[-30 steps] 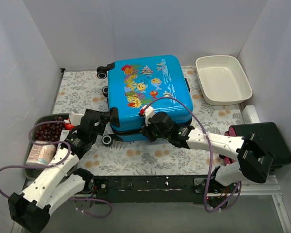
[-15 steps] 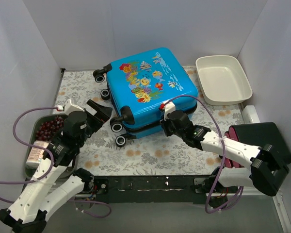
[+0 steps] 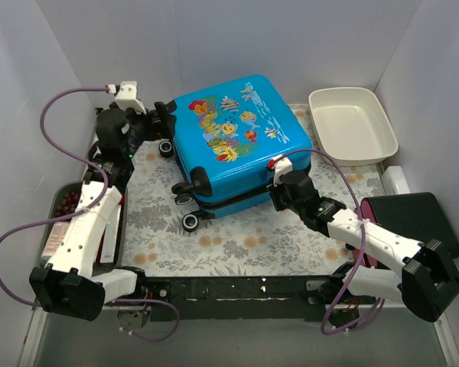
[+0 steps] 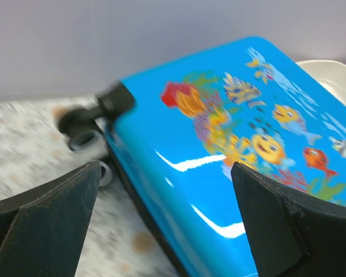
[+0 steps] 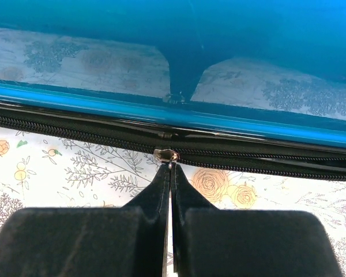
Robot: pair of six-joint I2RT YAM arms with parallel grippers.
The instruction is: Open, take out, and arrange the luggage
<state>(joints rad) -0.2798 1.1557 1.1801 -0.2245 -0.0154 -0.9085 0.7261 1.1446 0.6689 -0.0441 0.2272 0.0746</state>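
Note:
The luggage (image 3: 233, 141), a bright blue hard-shell suitcase with a fish print, lies flat in the middle of the table, its black wheels (image 3: 190, 222) to the left. My right gripper (image 3: 277, 189) is at its near right side, shut on the metal zipper pull (image 5: 167, 156) of the black zipper (image 5: 75, 134). My left gripper (image 3: 159, 122) is open at the suitcase's far left corner, beside the wheels (image 4: 83, 138); the blue shell (image 4: 219, 173) fills the space ahead of its fingers (image 4: 282, 225).
A white tub (image 3: 352, 125) stands at the back right. A flat black case (image 3: 409, 222) lies at the right edge. A dark tray (image 3: 61, 229) with red grapes and a packet sits at the left. White walls enclose the floral-papered table (image 3: 229, 245).
My left arm has swung from the near left up to the suitcase's far left corner. My right gripper has moved rightward along the suitcase's near side. The suitcase was turned earlier.

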